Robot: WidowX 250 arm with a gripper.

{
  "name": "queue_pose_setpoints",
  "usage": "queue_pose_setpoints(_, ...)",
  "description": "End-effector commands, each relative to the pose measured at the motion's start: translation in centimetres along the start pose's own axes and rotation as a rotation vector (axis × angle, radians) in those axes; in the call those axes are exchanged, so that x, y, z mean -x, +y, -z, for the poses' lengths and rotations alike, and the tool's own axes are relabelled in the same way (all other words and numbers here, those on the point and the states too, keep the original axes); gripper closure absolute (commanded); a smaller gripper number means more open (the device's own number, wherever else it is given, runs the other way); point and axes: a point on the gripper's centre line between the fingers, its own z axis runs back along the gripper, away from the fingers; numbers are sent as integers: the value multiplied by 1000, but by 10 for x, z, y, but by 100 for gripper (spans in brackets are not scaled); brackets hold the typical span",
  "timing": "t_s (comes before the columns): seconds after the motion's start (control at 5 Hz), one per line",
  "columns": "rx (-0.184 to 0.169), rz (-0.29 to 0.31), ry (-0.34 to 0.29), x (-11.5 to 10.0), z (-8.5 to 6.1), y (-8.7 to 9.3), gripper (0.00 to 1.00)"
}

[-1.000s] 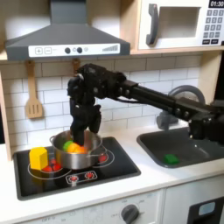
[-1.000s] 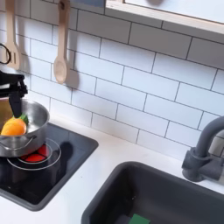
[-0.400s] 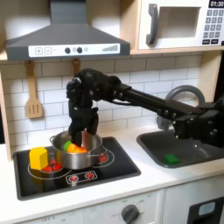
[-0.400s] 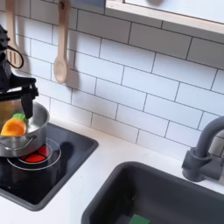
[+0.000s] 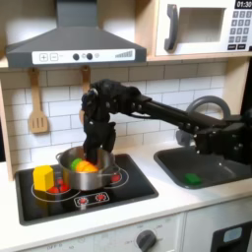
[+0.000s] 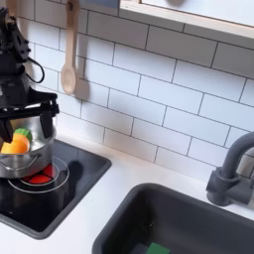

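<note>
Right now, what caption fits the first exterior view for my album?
Robot gripper hangs over the silver pot of toy food on the play stove, beside a yellow block.

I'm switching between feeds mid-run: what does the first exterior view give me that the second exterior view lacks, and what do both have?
First exterior view: the yellow block beside the pot, the range hood, the microwave, the stove knob.

Second exterior view: a close look at the faucet and the bare tiles behind it.

Both exterior views: the gripper open above the steel pot, the orange piece inside, the wooden spoon, the sink.
</note>
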Motion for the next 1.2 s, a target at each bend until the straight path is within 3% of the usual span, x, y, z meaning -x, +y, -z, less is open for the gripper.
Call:
queue_pose_setpoints(0.0, -14, -19, 43, -6, 22, 10, 0)
queue_pose_setpoints(0.4, -29, -10, 61, -13, 32, 15, 0)
queue_pose_setpoints(0.6, -9, -16, 81, -5, 36, 12, 0)
queue_pose_setpoints(0.8, -22, 2, 93, 4, 40, 6, 0)
queue_pose_setpoints(1.0, -10, 0, 95, 16, 45, 0, 0)
